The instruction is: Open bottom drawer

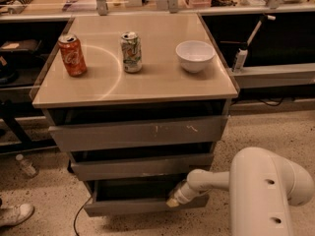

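The bottom drawer [133, 205] is the lowest of three grey drawers in the cabinet. It stands pulled out a little, with a dark gap above its plain slat front. My gripper [173, 200] is at the right part of that front, at its top edge, on the end of the white arm [211, 180] that reaches in from the right. The middle drawer [142, 166] and the top drawer [138, 133] with white scratch marks sit above it.
On the cabinet top [138, 90] stand a red can [72, 55], a green-white can [131, 52] and a white bowl [195, 56]. A black cable [78, 220] lies on the floor at the left. A bottle [25, 165] and a shoe [15, 215] lie further left.
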`<state>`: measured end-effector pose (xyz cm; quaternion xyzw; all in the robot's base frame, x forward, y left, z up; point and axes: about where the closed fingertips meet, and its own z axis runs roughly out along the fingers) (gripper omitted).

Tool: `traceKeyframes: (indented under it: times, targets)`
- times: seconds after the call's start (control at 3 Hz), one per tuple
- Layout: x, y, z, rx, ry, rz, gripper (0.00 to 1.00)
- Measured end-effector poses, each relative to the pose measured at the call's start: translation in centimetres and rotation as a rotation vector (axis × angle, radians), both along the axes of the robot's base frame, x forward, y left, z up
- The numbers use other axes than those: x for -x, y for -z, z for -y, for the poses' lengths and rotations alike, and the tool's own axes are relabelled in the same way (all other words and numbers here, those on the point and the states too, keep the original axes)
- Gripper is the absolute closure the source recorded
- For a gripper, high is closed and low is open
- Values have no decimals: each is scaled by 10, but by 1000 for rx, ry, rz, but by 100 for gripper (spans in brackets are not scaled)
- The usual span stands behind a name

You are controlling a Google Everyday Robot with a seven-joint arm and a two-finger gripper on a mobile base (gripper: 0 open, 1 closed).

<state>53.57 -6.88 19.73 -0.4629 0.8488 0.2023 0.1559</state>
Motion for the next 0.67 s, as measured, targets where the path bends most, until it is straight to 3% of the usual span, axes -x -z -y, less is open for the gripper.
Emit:
traceKeyframes:
  times: [0.67]
  targets:
    - [19, -3, 3, -16, 11, -18, 100]
